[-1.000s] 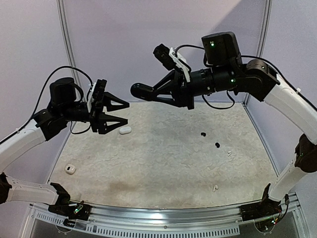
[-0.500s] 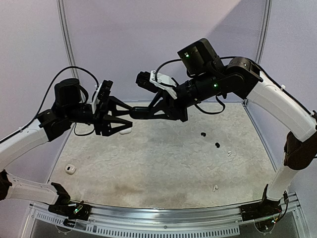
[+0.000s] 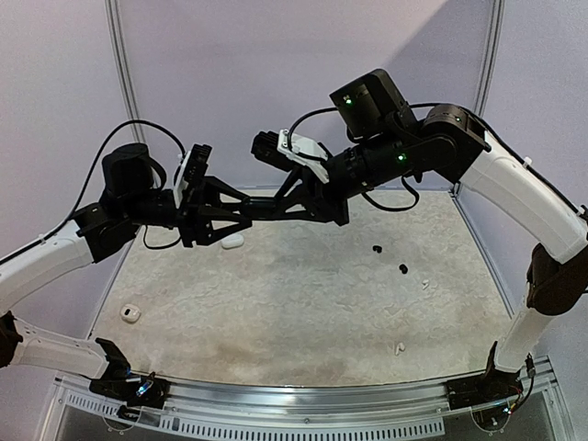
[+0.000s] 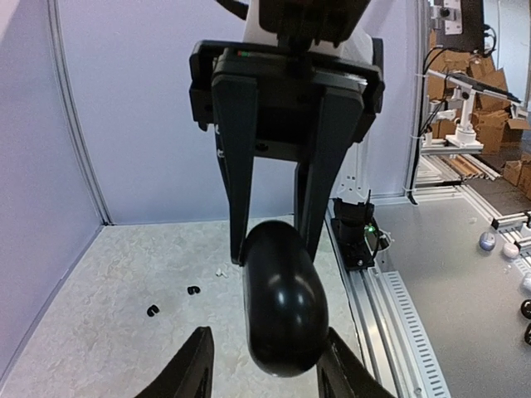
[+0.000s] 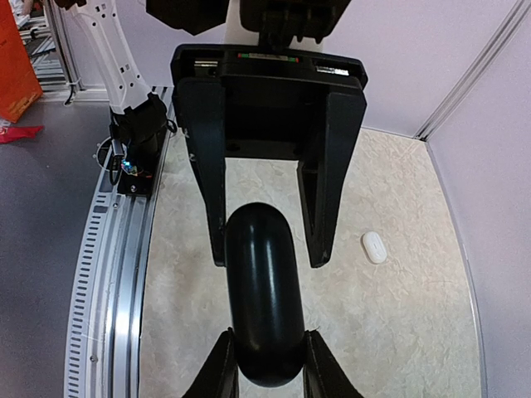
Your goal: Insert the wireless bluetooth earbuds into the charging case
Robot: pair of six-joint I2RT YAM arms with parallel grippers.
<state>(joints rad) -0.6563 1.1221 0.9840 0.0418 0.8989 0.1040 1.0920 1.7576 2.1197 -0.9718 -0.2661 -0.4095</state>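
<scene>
My right gripper (image 3: 262, 207) is shut on a black pebble-shaped charging case (image 3: 248, 209), held high over the back left of the table. In the right wrist view my right gripper (image 5: 267, 336) clamps the near end of the case (image 5: 264, 282). My left gripper (image 3: 234, 213) is open and faces it. In the left wrist view my left gripper (image 4: 265, 340) flanks the case's free end (image 4: 282, 303); the right finger looks close to touching it. Two black earbuds (image 3: 376, 248) (image 3: 402, 269) and two white earbuds (image 3: 425, 283) (image 3: 400, 349) lie on the table at the right.
A white case (image 3: 231, 241) lies on the table under the grippers and also shows in the right wrist view (image 5: 374, 247). Another white case (image 3: 130, 314) lies at the near left. White walls enclose the back and sides. A metal rail (image 3: 294, 400) runs along the front edge.
My right arm moved down, carrying the black case toward my left gripper. My left gripper moved right, and its open fingers now sit around the case's free end.
</scene>
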